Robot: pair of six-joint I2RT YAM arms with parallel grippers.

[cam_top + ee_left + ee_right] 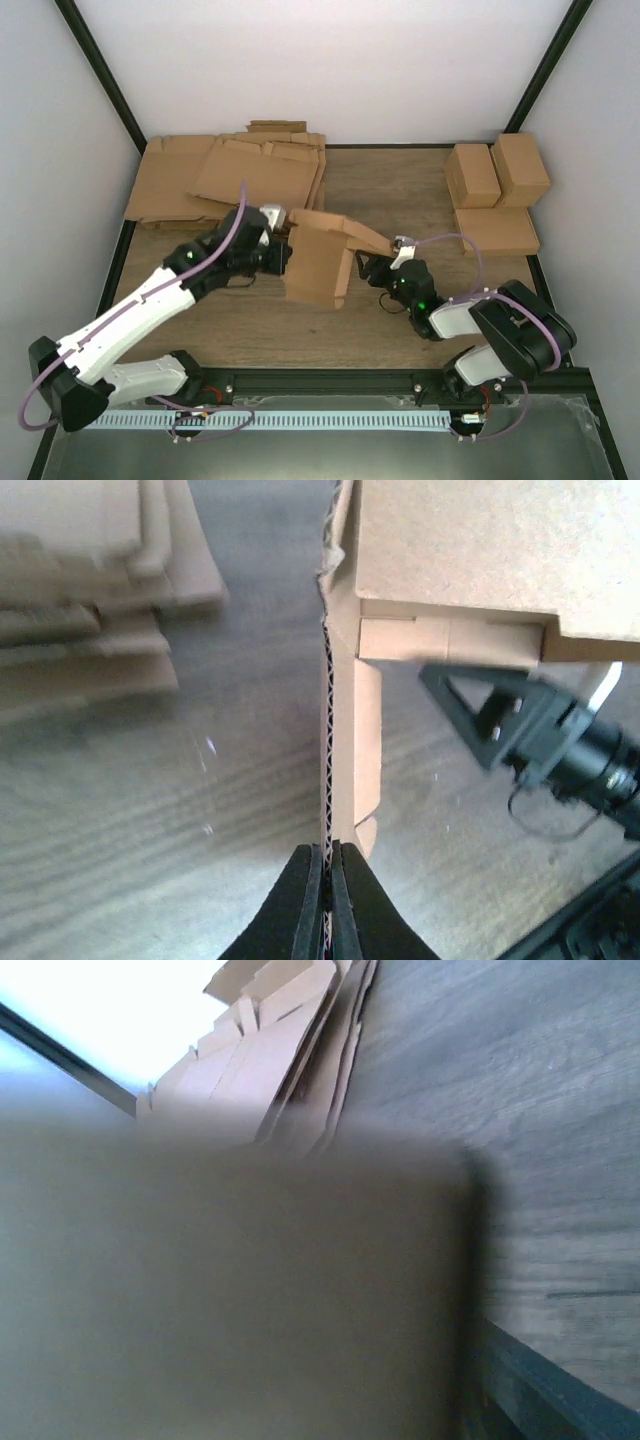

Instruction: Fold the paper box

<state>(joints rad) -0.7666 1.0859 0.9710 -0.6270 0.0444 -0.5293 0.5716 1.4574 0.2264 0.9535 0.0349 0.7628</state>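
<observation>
The paper box (pixel 318 262) is a half-folded brown cardboard piece standing on the table's middle, with a flap reaching right. My left gripper (pixel 285 245) meets its left edge. In the left wrist view the left gripper (pixel 329 855) is shut on the corrugated edge of one panel, and the paper box (pixel 450 540) spreads up and to the right. My right gripper (pixel 365 265) sits just under the right flap; the left wrist view shows the right gripper (pixel 470 705) with dark fingers spread and nothing between them. In the right wrist view the paper box (pixel 250 1290) is a close blur hiding the fingers.
A pile of flat cardboard sheets (pixel 230 175) lies at the back left, also in the left wrist view (pixel 80 590) and the right wrist view (pixel 270 1060). Three folded boxes (pixel 495 175) stand at the back right. Black frame posts rise at both rear corners.
</observation>
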